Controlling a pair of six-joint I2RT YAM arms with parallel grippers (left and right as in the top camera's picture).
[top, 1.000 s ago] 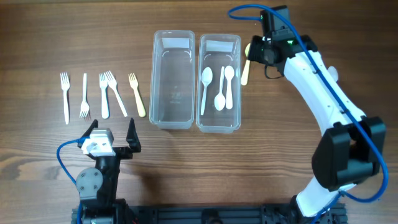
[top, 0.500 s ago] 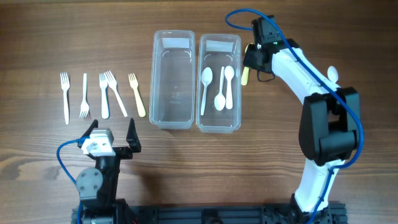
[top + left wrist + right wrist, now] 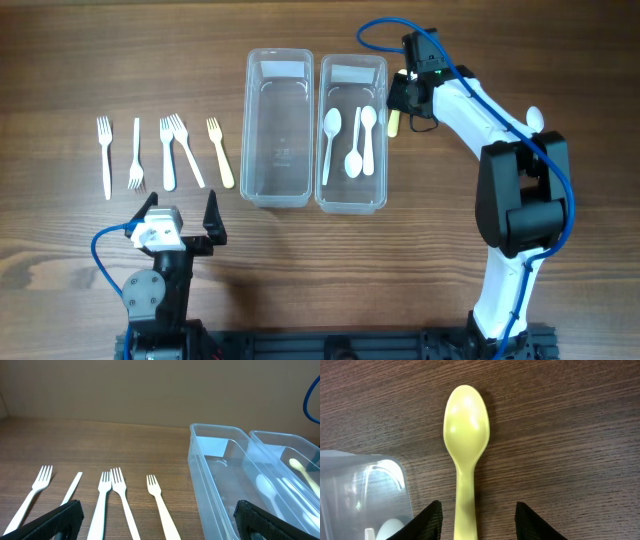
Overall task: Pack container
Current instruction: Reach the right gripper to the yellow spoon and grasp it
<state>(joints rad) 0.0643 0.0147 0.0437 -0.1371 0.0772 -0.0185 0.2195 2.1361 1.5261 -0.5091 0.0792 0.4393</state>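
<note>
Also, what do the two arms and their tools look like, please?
Right arm: white shells, black joints, a blue cable looping along it. Left arm: black, with white wrist block and another blue cable. Left tool and right tool: black fingers.

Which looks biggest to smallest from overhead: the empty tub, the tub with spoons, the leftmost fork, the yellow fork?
1. empty tub and tub with spoons: they look alike, so tied
2. leftmost fork
3. yellow fork, slightly shorter
</note>
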